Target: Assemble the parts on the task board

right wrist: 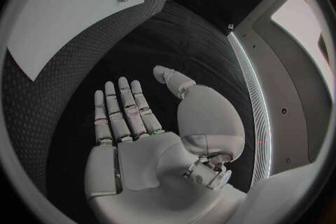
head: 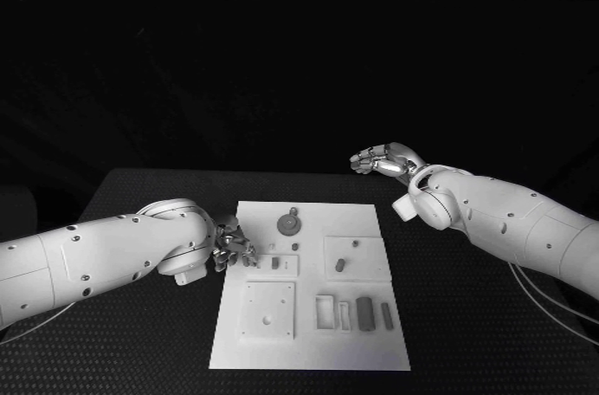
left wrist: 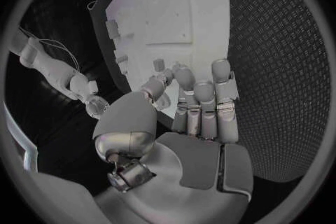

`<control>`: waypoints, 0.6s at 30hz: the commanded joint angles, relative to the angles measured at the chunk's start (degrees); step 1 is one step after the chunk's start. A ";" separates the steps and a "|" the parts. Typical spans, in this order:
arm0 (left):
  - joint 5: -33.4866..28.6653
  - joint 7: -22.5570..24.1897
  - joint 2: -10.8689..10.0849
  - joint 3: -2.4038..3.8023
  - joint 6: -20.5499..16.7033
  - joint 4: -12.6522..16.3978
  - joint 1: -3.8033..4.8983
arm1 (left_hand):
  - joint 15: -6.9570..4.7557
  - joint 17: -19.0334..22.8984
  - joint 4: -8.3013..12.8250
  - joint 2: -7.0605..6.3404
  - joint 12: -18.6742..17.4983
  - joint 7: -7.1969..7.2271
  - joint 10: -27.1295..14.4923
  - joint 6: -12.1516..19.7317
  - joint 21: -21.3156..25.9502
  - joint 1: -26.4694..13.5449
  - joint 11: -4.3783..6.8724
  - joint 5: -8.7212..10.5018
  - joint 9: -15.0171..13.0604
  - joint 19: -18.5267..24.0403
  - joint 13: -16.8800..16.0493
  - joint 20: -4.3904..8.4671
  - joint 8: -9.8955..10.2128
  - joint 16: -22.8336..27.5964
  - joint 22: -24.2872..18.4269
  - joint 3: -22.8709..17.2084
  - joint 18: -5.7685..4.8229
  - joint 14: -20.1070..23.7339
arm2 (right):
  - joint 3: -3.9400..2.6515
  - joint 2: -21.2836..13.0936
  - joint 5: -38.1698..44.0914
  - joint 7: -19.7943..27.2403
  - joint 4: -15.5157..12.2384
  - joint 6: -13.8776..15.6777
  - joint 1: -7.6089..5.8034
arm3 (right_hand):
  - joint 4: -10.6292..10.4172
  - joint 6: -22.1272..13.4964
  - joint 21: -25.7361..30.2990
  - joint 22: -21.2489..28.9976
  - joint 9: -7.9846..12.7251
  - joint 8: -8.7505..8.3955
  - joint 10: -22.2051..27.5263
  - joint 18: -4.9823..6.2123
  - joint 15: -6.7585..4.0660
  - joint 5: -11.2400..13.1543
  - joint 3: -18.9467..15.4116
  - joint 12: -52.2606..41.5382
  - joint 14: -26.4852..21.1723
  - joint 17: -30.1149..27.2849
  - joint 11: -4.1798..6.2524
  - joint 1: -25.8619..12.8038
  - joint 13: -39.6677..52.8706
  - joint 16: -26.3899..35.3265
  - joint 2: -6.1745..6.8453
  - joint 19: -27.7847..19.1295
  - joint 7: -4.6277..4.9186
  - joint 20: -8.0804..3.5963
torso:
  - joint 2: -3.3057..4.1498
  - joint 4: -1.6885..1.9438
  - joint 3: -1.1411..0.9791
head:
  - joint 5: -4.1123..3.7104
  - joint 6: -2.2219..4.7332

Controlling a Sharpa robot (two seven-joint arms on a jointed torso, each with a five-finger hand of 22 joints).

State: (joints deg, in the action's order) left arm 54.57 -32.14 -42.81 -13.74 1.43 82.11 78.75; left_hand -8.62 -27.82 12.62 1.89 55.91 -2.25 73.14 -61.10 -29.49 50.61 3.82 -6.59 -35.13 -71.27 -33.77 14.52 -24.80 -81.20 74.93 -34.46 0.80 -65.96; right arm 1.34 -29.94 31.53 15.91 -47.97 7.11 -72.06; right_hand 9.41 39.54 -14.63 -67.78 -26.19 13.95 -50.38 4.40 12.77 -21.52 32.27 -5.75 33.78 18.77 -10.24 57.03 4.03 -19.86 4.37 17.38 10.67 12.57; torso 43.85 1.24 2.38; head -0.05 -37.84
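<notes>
Table [head: 150,326]: a black table with a fine textured weave is being shown under dim light; its far edge is being met by unlit darkness, where nothing of the room can be made out.

Task board [head: 312,347]: the white plate is being seen lying flat at the centre of the table, long side running from 12 to 6 o'clock.

Round part [head: 288,225]: a grey disc is being seen near the board's 12 o'clock end.

Small parts [head: 339,263]: short grey pieces are being seen standing in raised white squares around the board's middle.

Bar parts [head: 364,314]: dark upright bars are being seen side by side toward 5 o'clock, beside a white slotted frame.

Square plate [head: 268,311]: a white raised square is being seen at the board's 7 o'clock corner.

Left hand [head: 235,248]: it is being held at the board's 9 o'clock edge, fingers curled over the rim; the left wrist view [left wrist: 199,106] shows the fingers bent together, and whether a part is being gripped cannot be told.

Right hand [head: 384,161]: it is being held off the board at 1 o'clock, over the table's far edge; in the right wrist view [right wrist: 129,117] the fingers are being held straight and apart, with nothing in them.
</notes>
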 commanded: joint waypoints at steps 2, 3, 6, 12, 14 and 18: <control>0.70 0.11 0.49 0.02 -0.30 -0.27 -0.06 | -0.86 0.09 1.02 1.68 -0.21 0.11 0.98 -0.38 -0.25 1.95 0.44 -0.30 -0.09 -0.05 -0.01 0.30 -0.09 -0.36 1.08 -1.22 -0.07 -0.87 | -0.03 0.00 0.30 0.62 -0.09 -0.60 0.01 | -0.08 -0.41 0.21 -0.09 0.11 0.32 -0.46 -0.67 0.31 -0.01 -0.24 0.32 -0.11 -0.07 -0.11 -0.33 -0.06 0.29 -0.23 -0.37 0.43 0.19 | 0.00 -0.05 -0.02 | -0.01 0.02; 0.72 0.18 0.55 0.02 -0.22 -0.37 -0.09 | -0.86 0.09 1.02 1.68 -0.21 0.11 0.98 -0.38 -0.25 1.95 0.44 -0.30 -0.08 -0.06 -0.02 0.30 -0.09 -0.36 1.08 -1.22 -0.07 -0.87 | -0.03 -0.01 0.30 0.62 -0.12 -0.60 0.01 | -0.08 -0.41 0.21 -0.10 0.11 0.32 -0.46 -0.67 0.31 -0.01 -0.24 0.32 -0.11 -0.07 -0.11 -0.33 -0.06 0.29 -0.24 -0.37 0.43 0.18 | 0.00 -0.05 -0.02 | -0.01 0.02; 0.83 0.34 0.76 0.02 -0.22 -0.81 -0.24 | -0.87 0.11 1.02 1.67 -0.21 0.11 0.99 -0.38 -0.25 1.94 0.44 -0.30 -0.07 -0.06 -0.02 0.30 -0.09 -0.36 1.07 -1.22 -0.07 -0.89 | -0.03 -0.01 0.30 0.62 -0.21 -0.63 0.01 | -0.08 -0.42 0.21 -0.11 0.12 0.33 -0.46 -0.66 0.31 -0.01 -0.24 0.32 -0.12 -0.08 -0.12 -0.33 -0.06 0.29 -0.23 -0.36 0.43 0.18 | 0.02 -0.03 -0.04 | 0.00 -0.01; 0.88 0.44 1.09 0.03 0.13 -1.17 -0.48 | -0.88 0.13 1.03 1.66 -0.22 0.12 1.00 -0.39 -0.26 1.92 0.44 -0.30 -0.05 -0.08 -0.03 0.31 -0.09 -0.36 1.06 -1.22 -0.06 -0.91 | -0.03 -0.02 0.30 0.63 -0.23 -0.64 0.01 | -0.09 -0.42 0.23 -0.14 0.13 0.34 -0.47 -0.66 0.31 -0.01 -0.23 0.34 -0.11 -0.08 -0.12 -0.33 -0.07 0.29 -0.23 -0.35 0.44 0.18 | 0.00 -0.06 -0.04 | -0.05 -0.07; 0.89 0.57 1.22 0.03 0.15 -1.21 -0.56 | -0.88 0.13 1.03 1.66 -0.22 0.12 1.01 -0.39 -0.26 1.92 0.44 -0.30 -0.04 -0.08 -0.04 0.31 -0.09 -0.36 1.06 -1.22 -0.06 -0.91 | -0.03 -0.03 0.30 0.63 -0.23 -0.63 0.01 | -0.10 -0.43 0.23 -0.15 0.14 0.34 -0.47 -0.65 0.31 -0.01 -0.23 0.34 -0.11 -0.08 -0.12 -0.33 -0.07 0.29 -0.24 -0.35 0.44 0.18 | 0.00 -0.06 -0.05 | -0.08 -0.07; 0.89 0.65 1.34 0.03 0.08 -1.21 -0.58 | -0.89 0.15 1.02 1.66 -0.23 0.11 1.01 -0.38 -0.26 1.89 0.44 -0.29 -0.02 -0.08 -0.04 0.31 -0.08 -0.35 1.05 -1.22 -0.06 -0.92 | -0.03 0.01 0.30 0.61 -0.19 -0.60 0.01 | -0.11 -0.43 0.25 -0.17 0.15 0.35 -0.48 -0.65 0.31 -0.01 -0.23 0.35 -0.11 -0.09 -0.13 -0.34 -0.06 0.30 -0.24 -0.34 0.44 0.19 | 0.01 -0.09 -0.03 | -0.16 -0.13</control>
State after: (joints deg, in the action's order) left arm 55.18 -32.04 -41.66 -13.73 1.43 80.86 78.19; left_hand -8.58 -27.76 12.63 1.89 55.91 -2.23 73.21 -61.08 -29.49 50.60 3.89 -6.71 -35.13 -71.36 -33.77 14.40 -24.55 -81.20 74.92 -34.45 0.80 -66.14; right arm 1.35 -29.95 31.54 15.92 -48.09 7.11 -72.06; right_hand 9.41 39.54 -14.63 -67.88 -26.11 13.95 -50.58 4.40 12.77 -21.52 32.26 -5.75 33.78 18.78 -10.44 57.03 4.03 -19.86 4.37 17.38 10.67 12.57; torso 43.85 1.18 2.34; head -0.16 -37.92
